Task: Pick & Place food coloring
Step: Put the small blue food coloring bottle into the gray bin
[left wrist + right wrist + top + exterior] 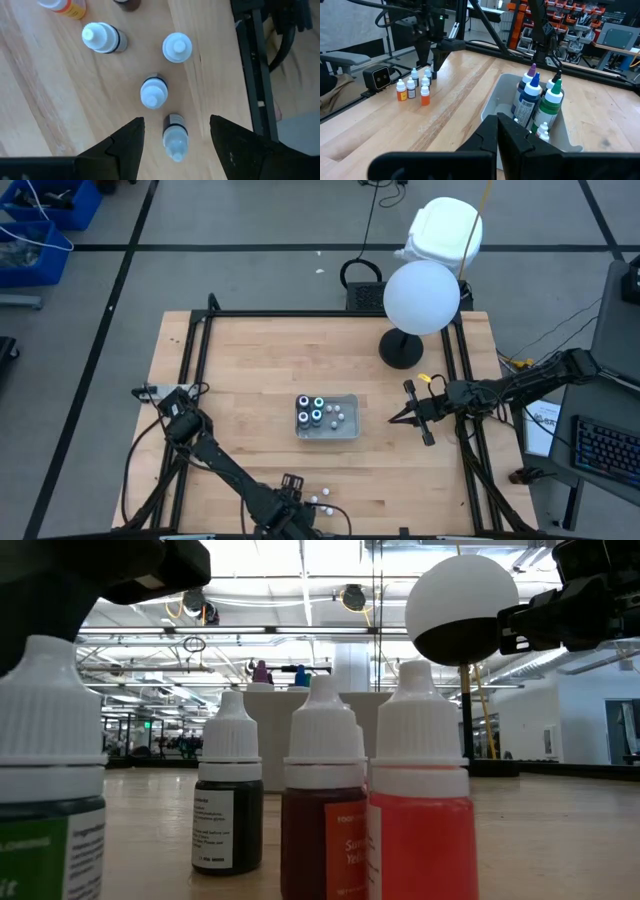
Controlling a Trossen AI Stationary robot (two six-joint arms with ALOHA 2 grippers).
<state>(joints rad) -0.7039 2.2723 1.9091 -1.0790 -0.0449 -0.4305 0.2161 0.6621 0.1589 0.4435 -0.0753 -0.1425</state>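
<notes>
The wooden bench [250, 360] carries the food coloring in two places, so the task looks partly done. Near its middle stands the clear tray [345, 433]. It already holds four taller bottles [530, 97] with purple, blue and green caps, and beside them a few small white-capped droppers [338, 412].

The right gripper [397, 418] hangs just beside the tray on the right arm's side, its jaws pressed together and holding nothing. It appears to be waiting.

The left gripper [176, 120] is at work at the bench's near edge, over a loose cluster of small dropper bottles [415, 87] standing well apart from the tray. The cluster includes an orange one, a dark one and several with white caps. The left jaws are spread wide, one on each side of a single white-capped bottle [175, 137], and neither touches it.

Judging from this, roughly half a dozen small bottles are still to be moved. The step in hand seems to be closing on that one bottle before carrying it to the tray.
</notes>
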